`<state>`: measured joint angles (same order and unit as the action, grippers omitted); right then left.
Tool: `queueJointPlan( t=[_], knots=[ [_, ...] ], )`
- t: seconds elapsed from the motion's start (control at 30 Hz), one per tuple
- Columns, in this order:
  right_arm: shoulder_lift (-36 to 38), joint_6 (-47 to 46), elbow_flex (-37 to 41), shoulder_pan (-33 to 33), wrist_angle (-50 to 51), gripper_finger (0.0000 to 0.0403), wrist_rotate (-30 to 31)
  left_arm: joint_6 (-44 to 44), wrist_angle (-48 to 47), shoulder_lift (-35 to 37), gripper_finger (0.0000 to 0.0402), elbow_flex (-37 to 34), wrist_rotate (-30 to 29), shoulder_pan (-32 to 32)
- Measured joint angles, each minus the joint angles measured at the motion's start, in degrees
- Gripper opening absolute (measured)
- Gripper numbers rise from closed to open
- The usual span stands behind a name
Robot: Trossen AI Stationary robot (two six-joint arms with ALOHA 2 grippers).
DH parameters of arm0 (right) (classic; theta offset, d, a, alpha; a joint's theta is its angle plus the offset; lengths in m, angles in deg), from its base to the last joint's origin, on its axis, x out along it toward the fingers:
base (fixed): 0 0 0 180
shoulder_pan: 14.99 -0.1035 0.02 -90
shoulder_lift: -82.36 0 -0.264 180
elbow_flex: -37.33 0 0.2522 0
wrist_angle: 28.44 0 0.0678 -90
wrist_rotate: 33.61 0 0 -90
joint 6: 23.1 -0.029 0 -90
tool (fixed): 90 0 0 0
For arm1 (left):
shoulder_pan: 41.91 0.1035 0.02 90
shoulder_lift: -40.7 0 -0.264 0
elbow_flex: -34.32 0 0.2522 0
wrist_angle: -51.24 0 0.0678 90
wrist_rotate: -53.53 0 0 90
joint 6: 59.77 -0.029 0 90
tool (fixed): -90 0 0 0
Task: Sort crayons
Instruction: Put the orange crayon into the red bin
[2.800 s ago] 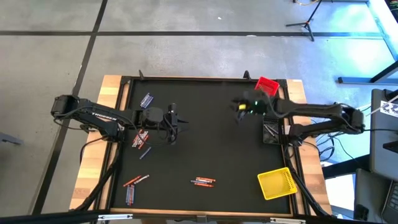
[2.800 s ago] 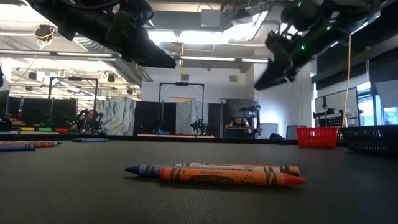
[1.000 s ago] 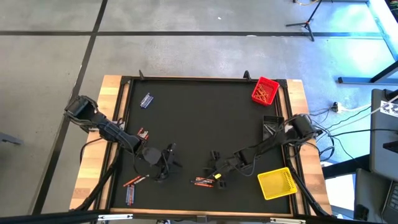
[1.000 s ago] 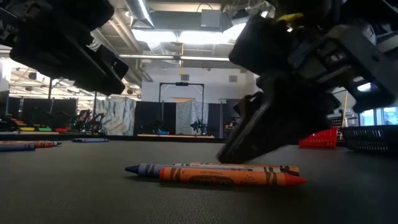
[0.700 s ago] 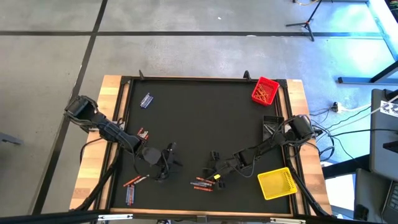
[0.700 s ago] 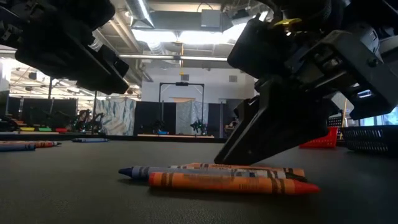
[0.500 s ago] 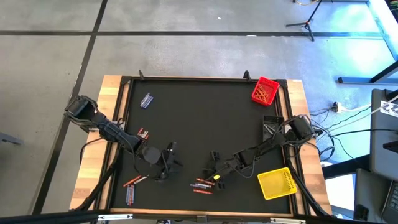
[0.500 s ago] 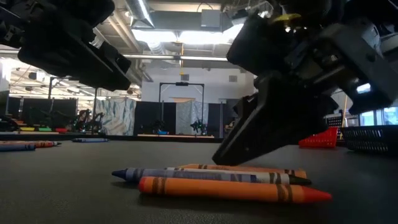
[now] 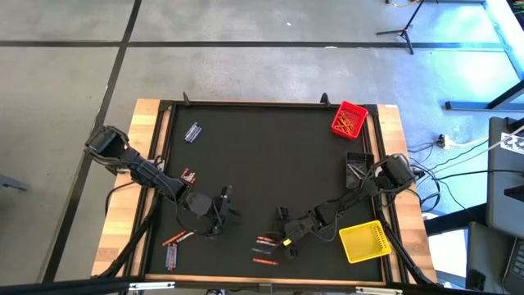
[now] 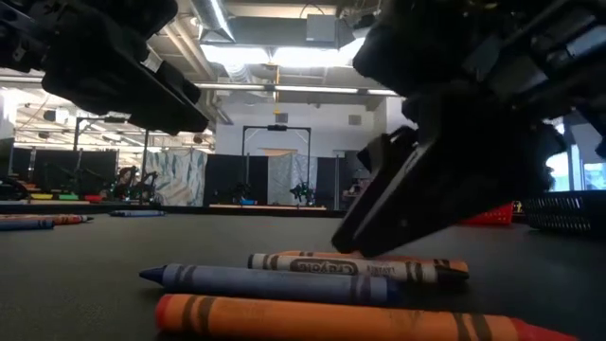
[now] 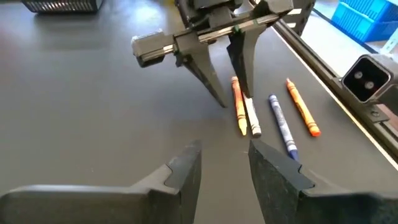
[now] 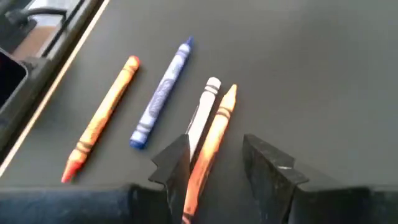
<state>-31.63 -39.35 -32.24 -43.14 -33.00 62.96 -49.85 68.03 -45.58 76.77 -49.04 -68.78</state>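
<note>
- While my right end effector [image 12: 214,165] sits low over the worktop [image 9: 270,164] near its front edge, its fingers [image 12: 268,167] stand apart, released, with an orange crayon [image 12: 208,149] lying between them and a white crayon [image 12: 204,112] touching that one's side.
- Just beside those two lie a blue crayon [image 12: 160,94] and, apart from it towards the worktop's rim, a second orange crayon [image 12: 102,118]; none of the four is grasped.
- My left end effector [image 11: 221,165] hangs close by, facing the right one, its fingers [image 11: 186,168] parted on nothing.
- From above, more crayons lie around my left arm: a loose group at the front left corner [image 9: 173,246], a few [image 9: 187,175] by the left edge, and blue ones [image 9: 192,132] near the back left.
- A red bin [image 9: 348,120] with crayons in it stands at the back right corner, a yellow bin [image 9: 366,241] at the front right, and a dark bin [image 9: 358,170] between them on the right edge.
- Black matting covers the worktop inside a wooden border [image 9: 115,221]; around it is grey floor [image 9: 246,65] crossed by dark lines.
- Level across the worktop, the room behind shows ceiling lights [image 10: 275,52] and dark frames [image 10: 276,166].
</note>
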Motion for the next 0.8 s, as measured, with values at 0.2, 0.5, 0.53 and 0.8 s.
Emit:
queueJointPlan(
  t=[0.2,0.5,0.53,0.8],
  knots=[
    [-0.3,0.1,0.0,0.0,0.6,0.0149,2.0,-0.5,0.3,0.0,0.0126,0.0,0.0,0.2],
    [-0.3,0.1,0.0,0.1,1.4,0.0148,2.9,-1.5,0.5,0.0,0.0126,0.0,0.0,0.3],
    [-0.3,0.1,0.0,0.1,1.6,0.0145,2.9,-1.5,0.5,0.0,0.0126,0.0,0.0,0.3],
    [-0.5,0.0,-0.1,0.5,3.5,0.0058,3.5,-1.5,0.5,0.0,0.0126,0.0,0.0,0.3]
  ],
)
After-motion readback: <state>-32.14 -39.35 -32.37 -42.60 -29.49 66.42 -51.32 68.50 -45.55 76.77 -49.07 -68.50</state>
